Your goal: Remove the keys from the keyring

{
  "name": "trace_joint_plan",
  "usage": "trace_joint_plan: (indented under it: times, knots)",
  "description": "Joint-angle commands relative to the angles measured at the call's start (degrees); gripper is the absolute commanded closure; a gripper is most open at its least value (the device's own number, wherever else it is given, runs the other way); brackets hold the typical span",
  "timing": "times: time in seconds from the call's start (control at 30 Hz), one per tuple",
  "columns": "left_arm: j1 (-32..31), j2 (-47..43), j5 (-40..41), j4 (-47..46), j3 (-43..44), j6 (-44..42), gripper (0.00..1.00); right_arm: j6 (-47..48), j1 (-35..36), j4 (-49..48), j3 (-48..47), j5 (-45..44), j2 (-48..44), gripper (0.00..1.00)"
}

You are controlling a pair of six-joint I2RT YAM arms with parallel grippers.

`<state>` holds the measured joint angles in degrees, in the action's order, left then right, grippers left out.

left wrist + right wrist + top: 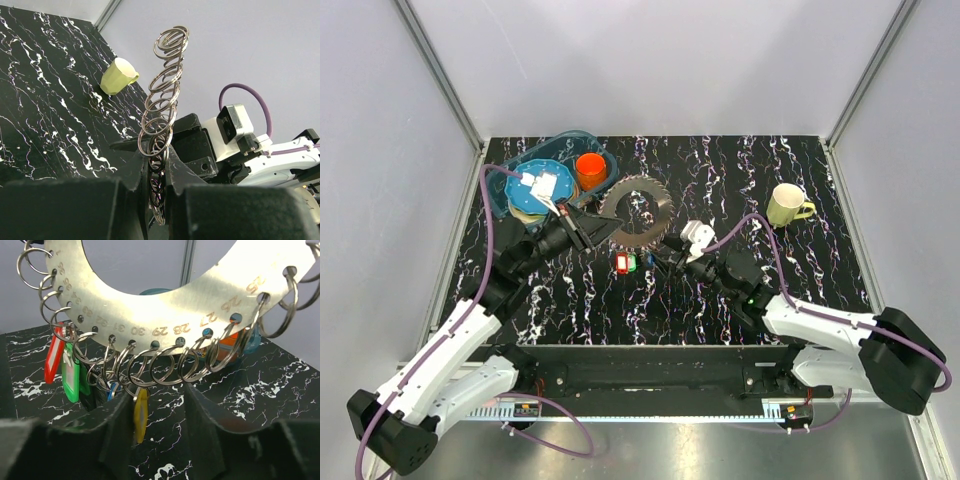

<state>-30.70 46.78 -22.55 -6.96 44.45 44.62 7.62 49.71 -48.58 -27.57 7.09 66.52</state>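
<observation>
The left fingers are clenched on the edge of the keyring, a flat numbered metal plate fringed with split rings. They hold it tilted above the surface, left of centre, while the right fingers stand released beneath it with the yellow key tag hanging in their gap. The rings overlap closely, so closing here could pinch a neighbouring ring along with the tag, and a sideways tug might then twist the plate out of the left grip.
</observation>
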Motion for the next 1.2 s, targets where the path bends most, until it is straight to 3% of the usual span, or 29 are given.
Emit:
trace_joint_plan:
  times: [0.0,0.2,0.47,0.7,0.97,1.03,1.17]
  knots:
    - [-0.2,-2.2,-1.0,-5.8,0.1,0.7,1.00,-0.1,0.5,-3.3,-1.8,0.6,0.2,0.57]
    - [-0.2,-3.9,4.4,-3.7,-3.0,-1.9,1.00,-1.9,0.5,2.1,-2.2,-1.4,-2.1,1.00]
    - [-0.1,-4.3,13.8,-1.2,-7.7,-3.8,1.00,-2.3,0.5,16.2,-6.4,-3.9,-5.5,1.00]
    - [-0.1,-3.2,16.9,-0.9,-9.6,-1.8,1.00,-2.3,0.5,31.0,-9.2,-6.3,-7.6,1.00]
    - [-0.1,-2.7,23.9,4.3,-15.3,-0.4,0.98,-1.4,0.4,35.9,-17.4,-9.6,-3.0,1.00]
    - [-0.1,-3.5,24.7,3.5,-16.5,1.2,1.00,-1.5,0.5,40.6,-19.6,-11.3,-1.0,1.00]
    - [-0.1,-4.9,23.8,0.7,-19.1,2.8,1.00,-1.0,0.5,41.0,-18.7,-10.5,-0.2,1.00]
